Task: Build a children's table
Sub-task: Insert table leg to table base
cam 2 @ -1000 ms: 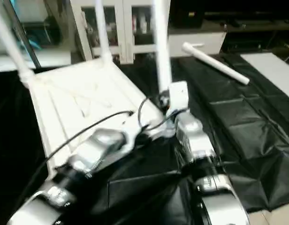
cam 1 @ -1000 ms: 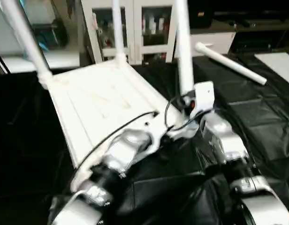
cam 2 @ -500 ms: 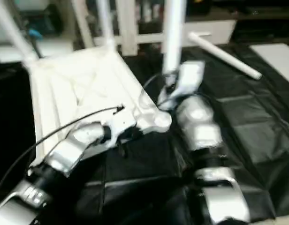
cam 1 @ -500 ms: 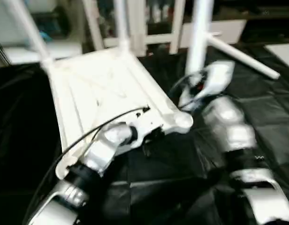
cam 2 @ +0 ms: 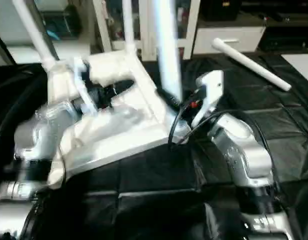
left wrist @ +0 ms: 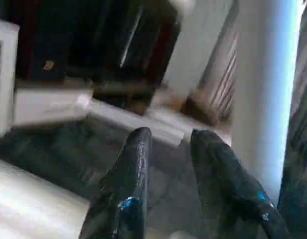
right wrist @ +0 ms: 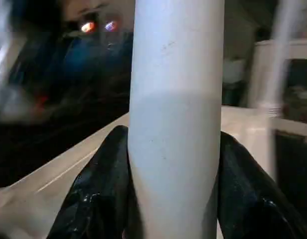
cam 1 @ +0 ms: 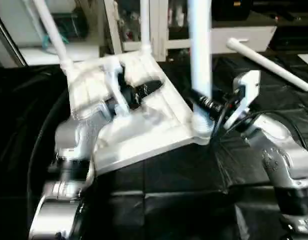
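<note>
The children's table lies upside down on the black cover, its white ribbed tabletop tilted. Three white legs stand in its corners: far left, far and near right. A fourth leg lies loose at the back right. My right gripper is shut on the near-right leg just above its socket; its black fingers press both sides of the tube. My left gripper hovers over the tabletop's underside, its fingers open with nothing between them.
The black-covered work table spreads around the tabletop. White cabinets with glass doors stand behind it. A black cable loops beside my left forearm.
My left gripper has left the tabletop's near edge, risen over the underside and opened. My right gripper keeps its hold on the near-right leg. The camera has shifted.
</note>
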Available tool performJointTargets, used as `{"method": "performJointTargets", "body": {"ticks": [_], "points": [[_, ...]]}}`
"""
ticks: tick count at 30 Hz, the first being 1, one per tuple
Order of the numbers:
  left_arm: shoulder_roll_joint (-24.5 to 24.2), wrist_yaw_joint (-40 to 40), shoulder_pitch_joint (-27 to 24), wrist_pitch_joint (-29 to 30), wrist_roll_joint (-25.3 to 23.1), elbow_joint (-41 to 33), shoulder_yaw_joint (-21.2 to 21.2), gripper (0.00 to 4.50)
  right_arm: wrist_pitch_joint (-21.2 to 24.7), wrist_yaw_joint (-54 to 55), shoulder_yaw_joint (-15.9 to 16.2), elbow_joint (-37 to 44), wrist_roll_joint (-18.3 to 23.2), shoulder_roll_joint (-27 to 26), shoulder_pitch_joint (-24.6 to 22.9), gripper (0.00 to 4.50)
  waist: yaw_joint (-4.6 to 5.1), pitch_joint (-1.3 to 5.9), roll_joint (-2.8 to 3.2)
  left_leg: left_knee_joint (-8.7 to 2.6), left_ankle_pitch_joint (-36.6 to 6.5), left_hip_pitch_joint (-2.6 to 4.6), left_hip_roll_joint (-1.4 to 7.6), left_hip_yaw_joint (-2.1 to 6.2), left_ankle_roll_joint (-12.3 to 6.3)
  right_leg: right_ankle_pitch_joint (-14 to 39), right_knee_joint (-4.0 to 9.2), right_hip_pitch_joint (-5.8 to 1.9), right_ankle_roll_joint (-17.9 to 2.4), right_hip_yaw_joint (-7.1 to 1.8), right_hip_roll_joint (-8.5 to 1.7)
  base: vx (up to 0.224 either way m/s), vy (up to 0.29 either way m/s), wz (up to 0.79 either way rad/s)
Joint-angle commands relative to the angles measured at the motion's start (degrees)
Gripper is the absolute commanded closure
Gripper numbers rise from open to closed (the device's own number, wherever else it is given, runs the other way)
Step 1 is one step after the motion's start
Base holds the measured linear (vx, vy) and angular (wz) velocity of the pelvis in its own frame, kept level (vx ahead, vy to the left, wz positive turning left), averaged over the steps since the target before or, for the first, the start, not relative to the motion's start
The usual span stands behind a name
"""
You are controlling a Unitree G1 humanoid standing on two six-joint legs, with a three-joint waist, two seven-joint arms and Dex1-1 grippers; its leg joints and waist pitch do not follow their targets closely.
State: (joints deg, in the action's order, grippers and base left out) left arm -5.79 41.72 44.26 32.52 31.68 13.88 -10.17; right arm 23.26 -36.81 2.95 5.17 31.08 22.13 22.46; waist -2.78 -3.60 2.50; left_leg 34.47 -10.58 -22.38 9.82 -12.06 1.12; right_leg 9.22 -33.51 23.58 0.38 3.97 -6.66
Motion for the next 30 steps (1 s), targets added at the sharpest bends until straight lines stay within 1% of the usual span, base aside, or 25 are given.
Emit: {"method": "performJointTargets", "body": {"ticks": [1, 2, 3, 4, 5, 6, 7, 8, 9, 10, 11, 12, 13, 15, 16, 17, 18, 19, 20, 22, 24, 27, 28, 29, 30], "points": [[0.97, -1.08, 1.56, 2.06, 3.02, -0.47, -0.22, 2.64, 1.13, -0.5, 0.87, 2.13, 0.13, 0.02, 0.19, 2.69, 0.08, 3.86, -0.96, -4.88, -18.65, 1.89, 2.99, 1.68, 1.27, 19.93, 4.06, -2.08, -10.71, -1.99, -1.82, 0.0, 0.0, 0.0], [1.84, -1.3, 2.13, 2.93, 4.07, -1.05, -0.26, 2.59, 1.91, -0.72, 1.18, 3.09, 0.25, -0.05, 0.18, 2.69, 0.03, 3.94, -1.01, -4.91, -17.04, 1.51, 2.86, 1.7, 0.62, 18.51, 3.98, -2.28, -10.41, -2.24, -1.79, 0.0, 0.0, 0.0], [2.61, -1.16, 2.47, 3.6, 5.29, -1.62, -0.35, 2.46, 2.57, -0.74, 1.42, 3.75, 0.29, -0.1, 0.22, 2.69, -0.02, 4.05, -0.87, -4.77, -15.93, 1.44, 2.76, 1.63, 0.13, 17.84, 3.9, -2.41, -10.4, -2.3, -1.81, 0.0, 0.0, 0.0], [2.61, -1.16, 2.47, 3.6, 5.29, -1.62, -0.35, 2.3, 2.57, -0.74, 1.42, 3.75, 0.29, -0.1, 0.22, 2.69, -0.02, 4.07, -0.92, -4.76, -15.5, 1.4, 2.75, 1.64, -0.14, 17.6, 3.98, -2.38, -10.37, -2.32, -1.78, 0.0, 0.0, 0.0], [4.5, -1.19, 3.09, 6.66, 9.24, -3.18, -1.59, 2.21, 3.75, -0.76, 1.73, 5.18, 0.37, 0.31, 0.15, 2.69, 0.12, 4.13, -1.02, -4.69, -15.04, 1.33, 2.77, 1.55, -0.17, 17.05, 3.82, -2.51, -10.69, -2.34, -1.8, 0.0, 0.0, 0.0], [5.05, -0.81, 3.0, 8.19, 11.0, -4.13, -1.87, 2.19, 4.16, -0.63, 1.67, 5.66, 0.53, 0.43, 0.1, 2.69, 0.02, 4.25, -1.08, -4.54, -14.01, 1.28, 2.69, 1.51, -0.63, 16.26, 3.81, -2.59, -10.89, -2.3, -1.78, 0.0, 0.0, 0.0], [5.4, -0.5, 2.86, 9.39, 12.28, -4.91, -2.01, 2.19, 4.47, -0.52, 1.59, 6.03, 0.68, 0.5, 0.04, 2.69, -0.03, 4.31, -0.84, -4.39, -13.22, 1.38, 2.64, 1.45, -1.13, 15.31, 3.82, -2.49, -11.39, -2.31, -1.78, 0.0, 0.0, 0.0], [5.4, -0.5, 2.86, 9.39, 12.28, -4.91, -2.01, 2.06, 4.47, -0.52, 1.59, 6.03, 0.68, 0.5, 0.04, 2.69, -0.04, 4.34, -0.89, -4.36, -12.83, 1.29, 2.69, 1.48, -1.39, 14.87, 3.72, -2.59, -11.58, -2.3, -1.82, 0.0, 0.0, 0.0], [5.66, -0.67, 2.61, 10.55, 13.34, -5.47, -2.25, 1.89, 4.53, 0.19, 1.01, 6.18, 0.86, 0.31, 0.16, 2.69, -0.09, 4.38, -0.91, -4.29, -12.04, 1.2, 2.7, 1.48, -1.97, 14.18, 3.7, -2.6, -11.74, -2.26, -1.77, 0.0, 0.0, 0.0], [5.56, -1.4, 1.86, 11.01, 13.37, -5.5, -2.01, 1.89, 3.83, 1.78, -0.26, 6.07, 0.43, -0.15, 0.94, 2.69, -0.11, 4.43, -0.93, -4.21, -11.62, 1.2, 2.66, 1.45, -2.16, 13.79, 3.61, -2.63, -11.82, -2.25, -1.73, 0.0, 0.0, 0.0], [5.4, -1.31, 1.62, 10.74, 12.97, -5.28, -1.8, 1.71, 3.64, 2.27, -0.71, 5.96, 0.42, -0.36, 1.29, 2.69, -0.04, 4.46, -0.97, -4.11, -10.86, 1.1, 2.59, 1.41, -2.6, 13.21, 3.6, -2.62, -11.95, -2.24, -1.63, 0.0, 0.0, 0.0], [5.11, -1.1, 1.19, 10.2, 12.24, -4.88, -1.39, 1.71, 3.33, 3.1, -1.49, 5.76, 0.41, -0.72, 1.89, 2.69, -0.07, 4.5, -1.01, -4.01, -9.96, 1.06, 2.55, 1.42, -2.97, 12.78, 3.6, -2.69, -11.95, -2.23, -1.62, 0.0, 0.0, 0.0], [4.87, -0.93, 0.9, 10.23, 12.14, -4.65, -1.3, 1.62, 3.08, 4.12, -2.4, 5.69, 0.44, -1.09, 2.47, 2.69, -0.1, 4.61, -0.68, -3.92, -9.08, 1.14, 2.54, 1.44, -3.1, 12.06, 3.43, -2.74, -12.02, -2.2, -1.57, 0.0, 0.0, 0.0], [4.39, -0.49, 0.14, 10.75, 12.5, -5.01, -1.39, 1.43, 3.16, 7.89, -5.45, 5.01, 1.19, -2.67, 4.2, 2.69, -0.02, 4.73, -0.72, -3.82, -7.56, 1.3, 2.55, 1.37, -3.36, 9.99, 3.19, -2.62, -12.56, -2.23, -1.41, 0.0, 0.0, 0.0], [4.34, -0.6, -0.06, 11.15, 12.91, -5.33, -1.74, 1.35, 3.51, 8.88, -6.34, 4.86, 1.49, -3.05, 4.61, 2.69, 0.1, 4.84, -0.72, -3.79, -6.91, 1.19, 2.51, 1.39, -3.51, 9.24, 3.0, -2.69, -12.88, -2.2, -1.38, 0.0, 0.0, 0.0], [4.31, -0.61, -0.1, 11.25, 13.04, -5.42, -1.84, 1.28, 3.62, 9.03, -6.46, 4.83, 1.51, -3.08, 4.67, 2.69, -0.11, 5.05, -0.73, -3.56, -5.36, 1.36, 2.51, 1.3, -3.77, 7.25, 2.73, -2.68, -13.39, -2.17, -1.3, 0.0, 0.0, 0.0], [4.07, -0.82, -0.34, 11.87, 13.71, -6.12, -2.1, 1.28, 4.8, 8.52, -5.98, 5.04, 1.12, -2.3, 4.53, 2.69, -0.13, 5.07, -0.71, -3.46, -4.05, 1.28, 2.47, 1.26, -4.38, 5.1, 2.45, -2.75, -14.04, -2.15, -1.12, 0.0, 0.0, 0.0], [3.89, -0.9, -0.43, 11.99, 13.8, -6.51, -1.98, 0.98, 5.57, 7.27, -4.85, 5.4, 0.6, -1.37, 4.07, 2.69, -0.27, 4.99, -0.68, -3.42, -4.09, 1.2, 2.44, 1.25, -4.93, 4.51, 2.46, -2.94, -14.3, -2.11, -1.16, 0.0, 0.0, 0.0], [3.86, -0.72, -0.58, 12.29, 14.3, -7.03, -1.94, 0.98, 6.6, 6.1, -3.76, 5.83, 0.47, -0.6, 3.4, 2.69, -0.45, 4.98, -0.77, -3.41, -4.2, 1.19, 2.52, 1.29, -5.14, 4.52, 2.39, -3.17, -14.42, -2.13, -1.26, 0.0, 0.0, 0.0], [4.02, -0.81, -0.54, 12.09, 14.63, -7.65, -1.95, 0.83, 8.23, 4.42, -1.55, 6.51, -0.25, 0.8, 2.19, 2.69, -0.47, 4.95, -0.77, -3.36, -4.5, 1.14, 2.49, 1.25, -5.34, 4.97, 2.5, -3.15, -14.41, -2.15, -1.31, 0.0, 0.0, 0.0], [4.35, -1.1, -0.33, 11.55, 14.71, -8.01, -1.93, 0.56, 9.79, 3.26, 0.58, 7.06, -1.19, 2.25, 1.14, 2.69, -0.64, 4.8, -0.72, -3.46, -5.98, 1.21, 2.58, 1.29, -4.65, 7.47, 2.84, -3.17, -13.93, -2.14, -1.38, 0.0, 0.0, 0.0], [4.59, -0.82, -0.07, 9.83, 12.91, -7.96, -0.04, 0.38, 14.93, 0.89, 4.55, 8.29, -0.99, 5.06, -0.44, 2.69, -0.65, 4.64, -0.67, -3.63, -8.24, 1.44, 2.68, 1.36, -3.49, 10.26, 3.18, -3.07, -12.87, -2.22, -1.34, 0.0, 0.0, 0.0], [4.7, -0.57, -0.1, 9.81, 12.86, -8.1, 0.43, 0.38, 15.84, 0.25, 5.37, 8.75, -0.74, 5.66, -0.81, 2.69, -0.65, 4.61, -0.62, -3.69, -8.63, 1.4, 2.69, 1.45, -3.21, 10.8, 3.19, -3.15, -12.7, -2.18, -1.35, 0.0, 0.0, 0.0], [4.78, -0.2, -0.19, 9.63, 12.7, -8.42, 0.97, 0.32, 16.45, -0.31, 5.81, 9.26, -0.26, 5.98, -1.13, 2.69, -0.7, 4.53, -0.75, -3.8, -9.04, 1.41, 2.8, 1.5, -2.8, 11.71, 3.31, -3.17, -12.12, -2.23, -1.4, 0.0, 0.0, 0.0], [4.81, 0.1, -0.3, 9.4, 12.56, -8.81, 1.58, 0.32, 17.08, -0.87, 6.2, 9.79, 0.31, 6.32, -1.42, 2.69, -0.67, 4.5, -0.68, -3.8, -9.66, 1.52, 2.79, 1.46, -2.53, 12.34, 3.41, -2.98, -11.94, -2.26, -1.42, 0.0, 0.0, 0.0]]}}
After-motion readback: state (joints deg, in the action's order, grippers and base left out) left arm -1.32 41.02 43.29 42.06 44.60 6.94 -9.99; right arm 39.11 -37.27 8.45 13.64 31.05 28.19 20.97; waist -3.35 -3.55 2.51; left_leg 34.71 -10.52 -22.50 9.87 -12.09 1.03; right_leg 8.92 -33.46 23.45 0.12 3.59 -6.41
